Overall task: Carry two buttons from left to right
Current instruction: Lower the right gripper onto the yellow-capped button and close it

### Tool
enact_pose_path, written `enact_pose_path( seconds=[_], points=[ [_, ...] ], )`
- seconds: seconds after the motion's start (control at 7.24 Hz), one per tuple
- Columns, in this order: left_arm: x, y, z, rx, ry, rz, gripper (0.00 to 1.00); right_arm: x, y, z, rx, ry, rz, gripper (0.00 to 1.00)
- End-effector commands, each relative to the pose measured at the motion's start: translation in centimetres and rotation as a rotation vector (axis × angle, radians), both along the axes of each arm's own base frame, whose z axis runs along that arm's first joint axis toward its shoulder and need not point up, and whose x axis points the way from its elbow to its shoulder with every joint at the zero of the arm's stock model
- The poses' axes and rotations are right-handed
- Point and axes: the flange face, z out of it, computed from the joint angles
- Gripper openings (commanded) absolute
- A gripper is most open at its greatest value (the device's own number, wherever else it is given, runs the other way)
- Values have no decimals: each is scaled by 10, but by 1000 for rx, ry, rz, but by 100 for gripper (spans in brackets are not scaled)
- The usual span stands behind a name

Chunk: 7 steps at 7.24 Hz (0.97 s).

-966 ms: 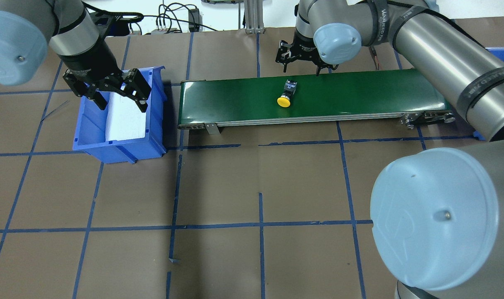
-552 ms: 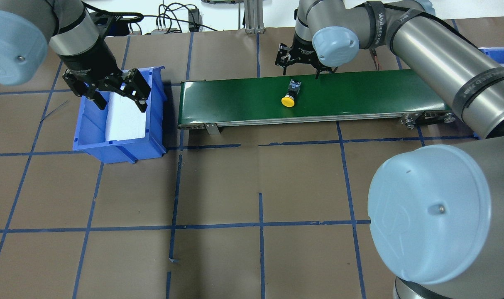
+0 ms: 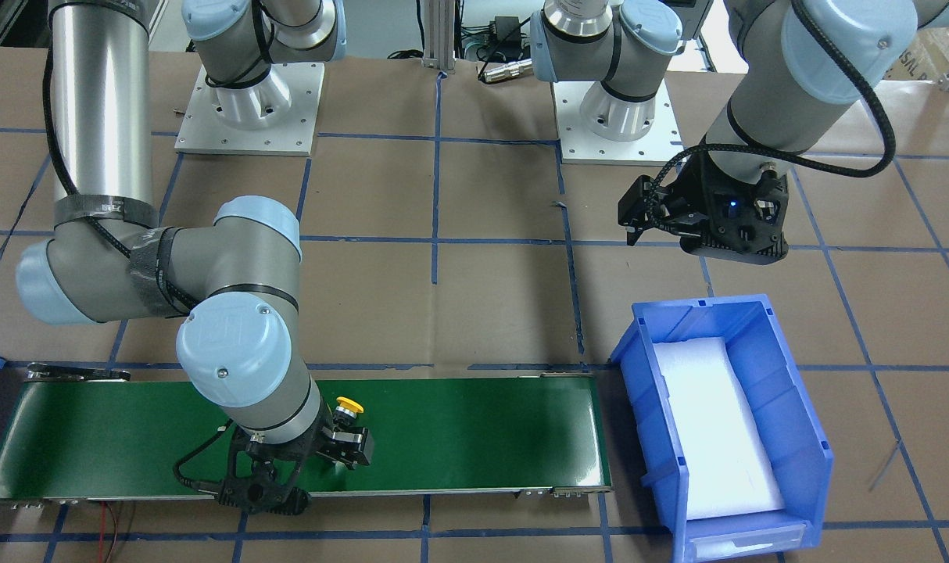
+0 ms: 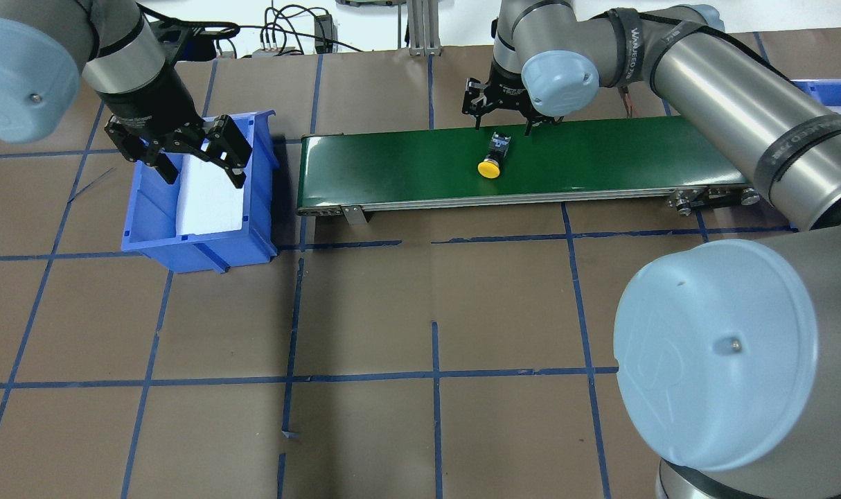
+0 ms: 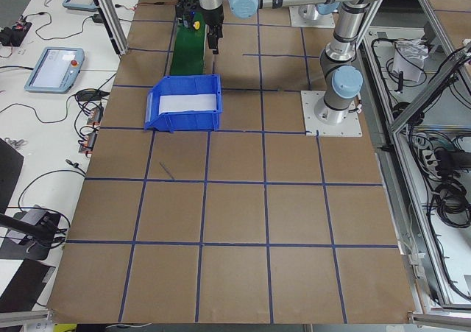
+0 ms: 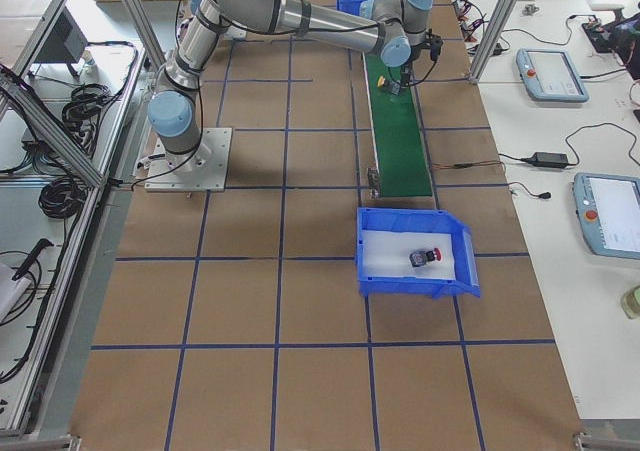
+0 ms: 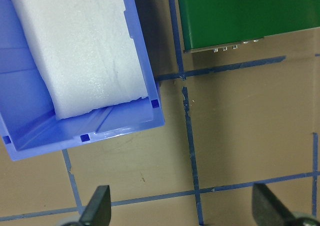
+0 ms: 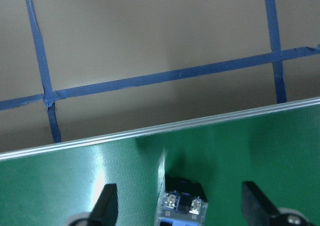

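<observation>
From overhead, the yellow button [image 4: 493, 157] lies on its side on the green belt [image 4: 393, 163], with its cap toward the near edge. The right claw [image 4: 503, 127] hangs over the button's grey end at the belt's far edge, spread open. The left claw [image 4: 204, 177] hangs spread over the table beside the blue bin [image 4: 150, 225] and its white foam [image 4: 209, 204]. From the front, the right wrist covers part of the button, and the yellow cap shows. The right-side view shows a red button [image 6: 425, 258] lying on the foam in the bin. The left wrist camera shows both fingers [image 7: 97, 208] wide apart above the brown table [image 7: 240, 136], beside the bin. The right wrist camera shows the button's grey end between the parted fingers, touching neither.
</observation>
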Motion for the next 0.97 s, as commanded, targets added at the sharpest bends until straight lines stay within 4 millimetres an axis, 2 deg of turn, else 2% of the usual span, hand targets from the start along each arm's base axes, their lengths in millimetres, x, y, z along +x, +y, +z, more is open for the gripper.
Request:
enact_pose_path(
  seconds=[0.0,0.28,0.55,0.69,0.83],
  points=[
    [0,0,0,2,-1,0,100,-5,-3,-8,8,10,88,45],
    [-1,1,-1,4,-1,-3,100,-5,-4,-16,18,12,119,35],
    [-1,2,0,5,-1,-1,100,-15,-7,-11,7,29,188,14],
    [0,3,0,11,0,0,100,-34,-11,0,1,34,220,13],
    [-1,3,0,11,1,-1,100,-63,-9,24,1,33,239,13]
  ],
)
